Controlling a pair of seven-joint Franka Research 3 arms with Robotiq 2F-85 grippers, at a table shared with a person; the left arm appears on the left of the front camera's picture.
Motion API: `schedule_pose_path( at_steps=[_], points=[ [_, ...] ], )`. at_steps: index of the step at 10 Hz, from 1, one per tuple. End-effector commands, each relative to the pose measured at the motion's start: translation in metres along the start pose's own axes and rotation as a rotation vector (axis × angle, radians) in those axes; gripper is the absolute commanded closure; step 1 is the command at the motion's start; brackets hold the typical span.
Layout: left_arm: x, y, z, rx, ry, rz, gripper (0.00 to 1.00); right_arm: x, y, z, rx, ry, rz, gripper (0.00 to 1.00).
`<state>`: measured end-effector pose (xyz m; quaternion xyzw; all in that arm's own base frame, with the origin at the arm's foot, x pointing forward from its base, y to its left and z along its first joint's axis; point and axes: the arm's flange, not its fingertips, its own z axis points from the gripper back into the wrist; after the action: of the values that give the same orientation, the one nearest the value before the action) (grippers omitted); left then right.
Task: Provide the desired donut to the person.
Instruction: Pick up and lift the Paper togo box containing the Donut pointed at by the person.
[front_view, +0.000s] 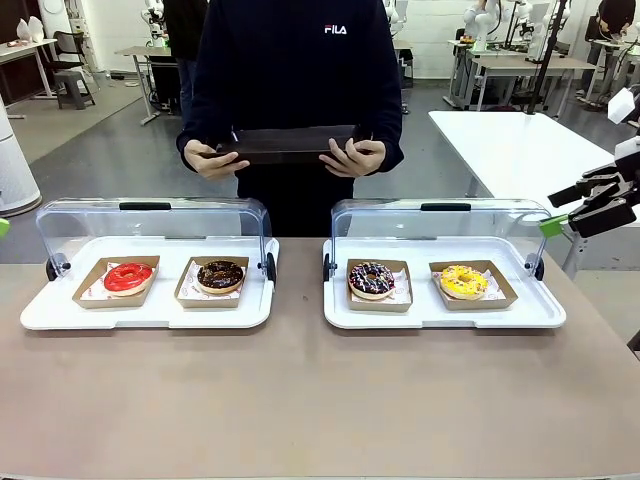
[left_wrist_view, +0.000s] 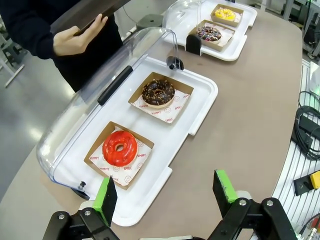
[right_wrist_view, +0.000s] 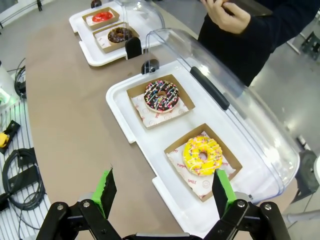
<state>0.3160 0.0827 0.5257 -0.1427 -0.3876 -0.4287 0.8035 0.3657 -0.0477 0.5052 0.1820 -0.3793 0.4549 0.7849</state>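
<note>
Tan table (front_view: 300, 400); right hand (front_view: 560, 212) partly cut off, jaws apart.

tabletop (front_view: 300, 400): free | donuts (front_view: 371, 279): open from above | raised lids (front_view: 440, 228): wall off far side

"FILA" on the sweatshirt (front_view: 290, 85) — donut papers (left_wrist_view: 172, 113) seemingly "YUMMY SMILE".

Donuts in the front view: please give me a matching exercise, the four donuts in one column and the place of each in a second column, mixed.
1 red donut
2 dark chocolate donut
3 donut with coloured sprinkles
4 yellow donut

a right tray, right half
b left tray, right half
c left tray, left half
d right tray, left half

Pairs: 1-c, 2-b, 3-d, 4-a.
</note>
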Motion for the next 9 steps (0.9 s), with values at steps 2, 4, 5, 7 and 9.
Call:
schedule_pose_path(
  at_steps=[2,4,5,7,9],
  points=[
    [-0.0185,-0.0194,-0.0163,0.005,-0.066,-0.015,0.00,0.0025,-0.0003,-0.0003,-0.014,-0.041,0.028,0.00],
    [-0.0175,-0.0189,-0.0184,-0.001,-0.071,-0.019,0.00,0.0046,0.0005,0.0016,-0.025,-0.044,0.032,0.00],
    [-0.0171,-0.0181,-0.0181,-0.004,-0.073,-0.022,0.00,0.0054,0.0007,0.0020,-0.031,-0.046,0.031,0.00],
    [-0.0181,-0.0181,-0.0180,-0.005,-0.065,-0.024,0.00,0.0061,0.0013,0.0028,-0.039,-0.039,0.033,0.00],
    [-0.0174,-0.0181,-0.0182,-0.014,-0.074,-0.020,0.00,0.0078,0.0035,0.0013,-0.019,-0.033,0.037,0.00]
  ],
)
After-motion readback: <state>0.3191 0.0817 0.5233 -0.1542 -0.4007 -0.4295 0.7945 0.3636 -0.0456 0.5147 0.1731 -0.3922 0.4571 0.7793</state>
